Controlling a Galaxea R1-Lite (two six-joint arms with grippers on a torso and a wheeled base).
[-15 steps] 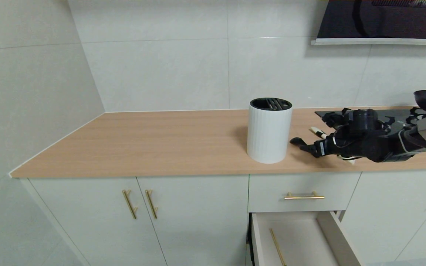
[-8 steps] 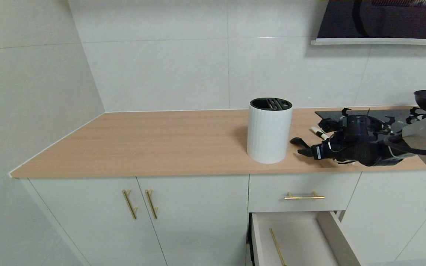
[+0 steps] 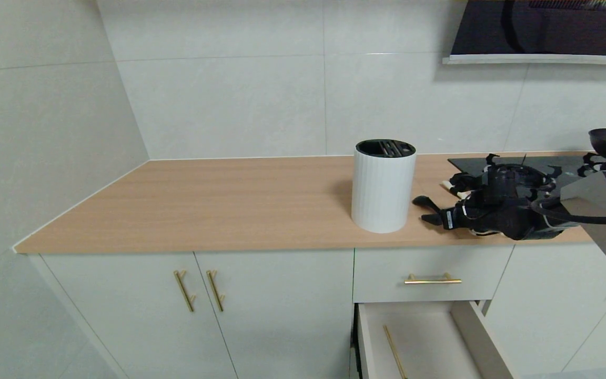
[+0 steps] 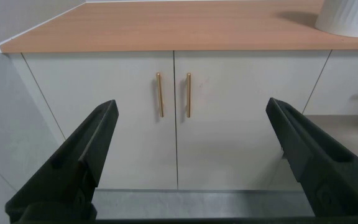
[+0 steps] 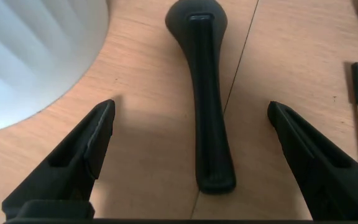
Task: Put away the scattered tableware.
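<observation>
A black utensil handle (image 5: 207, 106) lies flat on the tabletop (image 3: 229, 200), just to the right of the white ribbed holder (image 3: 383, 187). The right gripper (image 5: 191, 115) is spread wide low over the handle, one finger on either side and apart from it. The left gripper (image 4: 191, 121), likewise spread, faces the cabinet doors (image 4: 241, 124) below the tabletop.

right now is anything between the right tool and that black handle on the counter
Nothing visible. The open right tool straddles the slim black handle on the wooden countertop; the white ribbed cylinder stands beside it.
</observation>
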